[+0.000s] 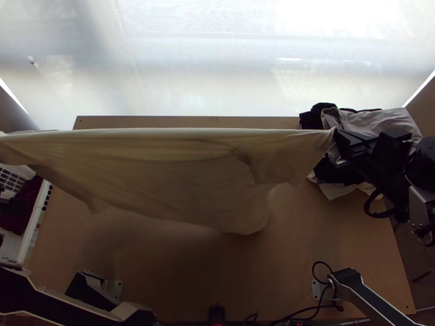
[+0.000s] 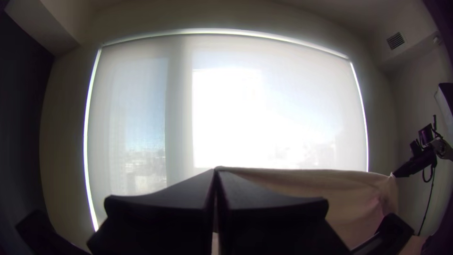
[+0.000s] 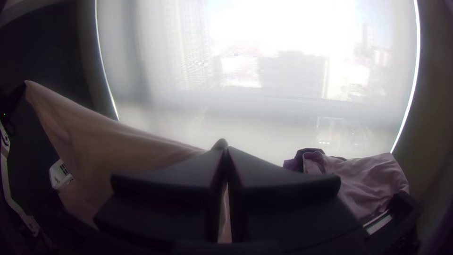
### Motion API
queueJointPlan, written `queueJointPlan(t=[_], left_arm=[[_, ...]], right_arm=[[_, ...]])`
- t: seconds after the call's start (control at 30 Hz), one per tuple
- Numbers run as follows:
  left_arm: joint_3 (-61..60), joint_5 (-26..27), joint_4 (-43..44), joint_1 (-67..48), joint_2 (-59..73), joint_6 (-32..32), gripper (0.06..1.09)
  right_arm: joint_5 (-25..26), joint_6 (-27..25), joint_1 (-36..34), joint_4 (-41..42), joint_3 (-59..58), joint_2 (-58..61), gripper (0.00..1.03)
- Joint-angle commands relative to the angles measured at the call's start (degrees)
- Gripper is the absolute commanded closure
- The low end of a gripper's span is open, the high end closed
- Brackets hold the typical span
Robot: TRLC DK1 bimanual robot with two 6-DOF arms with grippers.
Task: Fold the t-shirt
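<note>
Near side: bare table [image 1: 217, 277]. The t-shirt's [image 1: 163, 179] loose lower edge hangs over mid-table, uneven. If I set down like this, expect a tucked or creased hem; can't tell if any of it touches wood.

Both my grippers are clenched on the shirt, left [image 2: 215, 169] on one end, right [image 3: 224, 146] on the other, top edge taut between them. Bites look small, right at the tips. Too much spread and a corner probably pops out, dropping the shirt in a bunch.

Left end hangs over the white basket [image 1: 36, 217]; lowering there could catch the rim. Clothes pile [image 1: 383, 120] is right by my right gripper, so a low pass could snag or drag it. Blind [image 1: 217, 65] beyond, no issue.
</note>
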Motion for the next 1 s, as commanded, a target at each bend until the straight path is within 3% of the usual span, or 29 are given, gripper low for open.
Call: queueJointPlan(t=[0.0,0.27,0.4,0.6,0.83,0.97], left_arm=[[2.95,-2.27,0.0,-0.11,5.17,1.79,1.01],[1.46,-6.84,-1.5,-1.96,10.62,7.24,1.01],[-0.3,-10.97,-7.74,-5.74,10.71,15.06,1.0],[-3.73,-19.76,-16.44,-14.7,10.1,26.93,1.0],[-6.37,-28.02,-17.76,-22.7,8.87,27.72,1.0],[-6.37,-38.75,-20.04,-35.1,9.48,31.32,1.0]], right_arm=[[0.66,0.08,-0.35,-0.91,1.15,0.1,1.0],[1.71,-0.1,-1.76,-0.91,0.71,0.45,1.0],[1.71,-0.01,-2.55,-0.91,0.8,0.54,1.0],[1.62,-0.01,-2.72,-1.35,0.54,0.45,1.0],[1.62,0.08,-2.72,-1.35,0.36,0.45,1.0],[1.62,0.16,-2.72,-1.26,0.63,0.45,1.0]])
